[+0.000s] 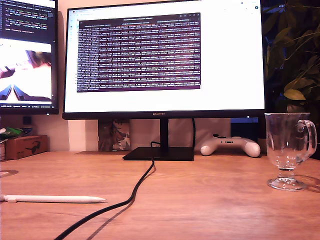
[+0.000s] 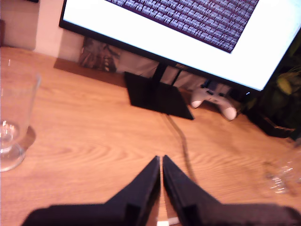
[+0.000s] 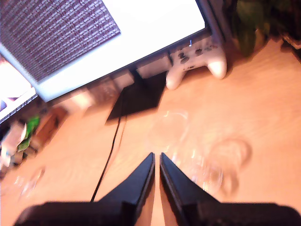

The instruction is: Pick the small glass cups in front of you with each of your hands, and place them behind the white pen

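Wood-grain desk (image 1: 210,200), warm and smooth, spreads under a big glossy monitor (image 1: 165,57) on a flat black stand. Black cable (image 1: 130,197) snakes forward. White game controller (image 1: 230,146), rounded, sits by the stand. Clear glass cup (image 1: 289,150), loop handle, short stem, round foot, stands upright at the exterior view's right. Slim white pen (image 1: 55,199) lies flat at that view's left. My first gripper (image 2: 161,162) has its angular fingers pressed together, holding nothing; my second gripper (image 3: 156,157) likewise, above a blurred glass.
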Motion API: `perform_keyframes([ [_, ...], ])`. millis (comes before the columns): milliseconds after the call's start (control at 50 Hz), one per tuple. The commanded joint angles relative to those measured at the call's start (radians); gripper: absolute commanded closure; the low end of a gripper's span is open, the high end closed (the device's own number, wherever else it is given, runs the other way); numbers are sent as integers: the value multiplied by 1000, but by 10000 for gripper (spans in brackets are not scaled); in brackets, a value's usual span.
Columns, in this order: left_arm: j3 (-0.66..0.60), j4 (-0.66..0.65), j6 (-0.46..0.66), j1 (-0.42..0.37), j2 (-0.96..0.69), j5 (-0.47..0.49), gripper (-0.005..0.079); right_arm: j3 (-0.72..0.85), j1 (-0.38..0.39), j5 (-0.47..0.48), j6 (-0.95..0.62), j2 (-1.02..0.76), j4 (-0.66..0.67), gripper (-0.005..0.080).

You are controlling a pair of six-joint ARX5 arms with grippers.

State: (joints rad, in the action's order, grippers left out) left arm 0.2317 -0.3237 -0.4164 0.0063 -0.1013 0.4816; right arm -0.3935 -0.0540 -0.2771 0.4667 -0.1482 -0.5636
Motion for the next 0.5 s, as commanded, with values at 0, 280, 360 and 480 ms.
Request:
perform_keyframes([
  [0,43,-49,8,-3,-67,11,761,-37,-5,-12,-6,-79,-48,764],
  [280,284,-283,195,-3,-408,9,761,-264,-5,-61,-81,-431,-234,764],
  [360,328,-302,270,-3,-495,0,761,-323,-5,-53,-120,-545,-283,759],
  [480,367,-305,270,-3,-600,1,761,-410,-10,-51,-181,-707,-357,649],
])
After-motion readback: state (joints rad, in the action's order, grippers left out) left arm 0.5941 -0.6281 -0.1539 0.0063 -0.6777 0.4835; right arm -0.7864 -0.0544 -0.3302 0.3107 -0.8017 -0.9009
